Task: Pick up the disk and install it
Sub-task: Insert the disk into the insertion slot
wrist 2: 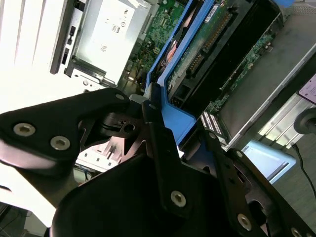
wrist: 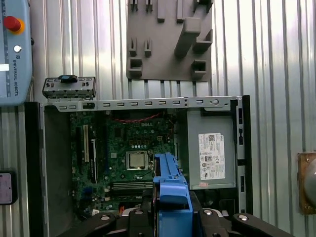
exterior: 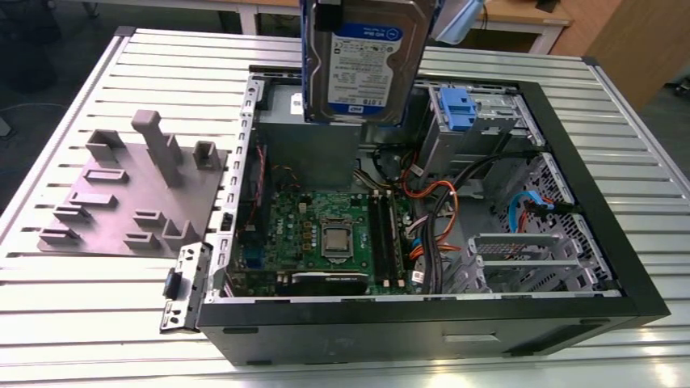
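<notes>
- At the table's (exterior: 86,323) near edge, in the exterior view, stands the open computer case (exterior: 431,319), its black wall toward us. The grey fixture plate (exterior: 129,194) lies beside it, toward the table's edge at the exterior view's left.
- Nearest inside the case we see the motherboard (exterior: 323,226), with orange and black cables (exterior: 431,206) looping just beside it.
- Farther in sit the power-supply box (exterior: 310,158) and, by the case's far corner, the drive cage (exterior: 490,121) with its blue latch.
- Above the case's far side hangs the disk (exterior: 361,61), upright, its label toward us, clear of everything beneath it.
- In the second wrist view the gripper (wrist 2: 185,136) is clamped on the disk's blue rail, with a finger (wrist 2: 160,148) pressed against each side.
- We judge the hold to be the weak point. It grips plastic at one end only, so the disk could swing or slip in the fingers.
- If the disk came down tilted, a rail could catch on the cage's rim or snag the cables instead of seating.
- If it dropped, it would strike the power-supply box or the motherboard below.
</notes>
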`<state>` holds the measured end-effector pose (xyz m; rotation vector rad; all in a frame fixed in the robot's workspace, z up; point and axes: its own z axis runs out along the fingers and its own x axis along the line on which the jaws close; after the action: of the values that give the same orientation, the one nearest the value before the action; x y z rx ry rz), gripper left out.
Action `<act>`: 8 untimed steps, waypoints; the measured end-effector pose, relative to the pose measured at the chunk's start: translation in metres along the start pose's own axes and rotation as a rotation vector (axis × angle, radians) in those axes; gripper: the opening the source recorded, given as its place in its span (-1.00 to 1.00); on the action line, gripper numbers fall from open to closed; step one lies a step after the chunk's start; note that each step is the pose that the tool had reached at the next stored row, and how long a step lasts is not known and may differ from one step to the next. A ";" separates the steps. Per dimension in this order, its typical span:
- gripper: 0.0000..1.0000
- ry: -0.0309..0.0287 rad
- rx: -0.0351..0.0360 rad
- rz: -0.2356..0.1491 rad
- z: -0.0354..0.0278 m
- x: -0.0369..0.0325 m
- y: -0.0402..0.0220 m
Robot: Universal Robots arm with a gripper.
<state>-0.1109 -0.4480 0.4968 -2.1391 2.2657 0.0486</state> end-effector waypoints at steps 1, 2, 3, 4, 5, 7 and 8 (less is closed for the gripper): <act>-0.27 0.0000 0.0000 0.000 -0.0001 0.0034 -0.0002; -0.27 -0.0001 0.0000 0.000 -0.0001 0.0066 -0.0003; -0.27 -0.0001 0.0001 0.000 -0.0001 0.0097 -0.0005; -0.27 0.0001 -0.0001 0.000 -0.0001 0.0122 -0.0007; -0.27 0.0000 0.0000 0.000 -0.0001 0.0147 -0.0008; -0.27 -0.0001 0.0001 0.000 0.0000 0.0189 -0.0010; -0.27 -0.0002 0.0001 0.000 0.0000 0.0197 -0.0011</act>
<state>-0.1110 -0.4677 0.4959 -2.1390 2.2655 0.0487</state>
